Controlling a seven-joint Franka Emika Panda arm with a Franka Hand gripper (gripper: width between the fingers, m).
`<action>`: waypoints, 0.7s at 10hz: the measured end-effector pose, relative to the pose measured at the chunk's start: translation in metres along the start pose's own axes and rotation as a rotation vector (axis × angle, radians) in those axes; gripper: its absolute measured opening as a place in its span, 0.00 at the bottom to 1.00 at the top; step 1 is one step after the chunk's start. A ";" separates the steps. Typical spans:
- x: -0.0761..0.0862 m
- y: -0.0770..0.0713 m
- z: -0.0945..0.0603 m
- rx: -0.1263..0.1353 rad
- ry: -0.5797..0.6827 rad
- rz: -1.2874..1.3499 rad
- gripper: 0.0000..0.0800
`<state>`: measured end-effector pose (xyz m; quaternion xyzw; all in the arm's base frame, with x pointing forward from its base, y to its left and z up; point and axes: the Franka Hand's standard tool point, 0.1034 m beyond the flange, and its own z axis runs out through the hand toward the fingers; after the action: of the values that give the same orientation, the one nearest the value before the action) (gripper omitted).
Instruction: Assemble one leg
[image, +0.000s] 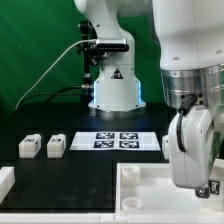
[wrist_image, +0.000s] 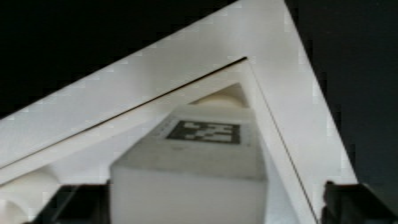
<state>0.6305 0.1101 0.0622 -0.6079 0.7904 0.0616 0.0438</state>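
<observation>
The hand (wrist_image: 196, 200) is open around a small white plastic tagged leg (wrist_image: 199, 160) at a corner of the large flat white panel (image: 150, 185); seating it remains, apparently. Two spare legs (image: 42, 146) lie well apart from the panel.

From the exterior view I can see my hand (image: 205, 186): it is white and above the panel, between three and four o'clock. The large white panel (image: 140, 190) runs off the frame at six o'clock, and the arm covers its side toward three o'clock. A white part (image: 5, 181) at eight o'clock is cropped to a sliver. The tags on the two legs (image: 29, 146) at nine o'clock are too small to read. In the wrist view the leg (wrist_image: 192, 160) is cut off at the edge, and its tag is blurred.
</observation>
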 end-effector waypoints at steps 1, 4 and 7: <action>-0.008 0.008 0.001 -0.018 -0.005 -0.139 0.79; -0.016 0.014 -0.002 -0.022 0.013 -0.624 0.81; -0.007 0.004 -0.008 -0.044 0.064 -1.287 0.81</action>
<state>0.6282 0.1164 0.0717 -0.9628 0.2671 0.0208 0.0360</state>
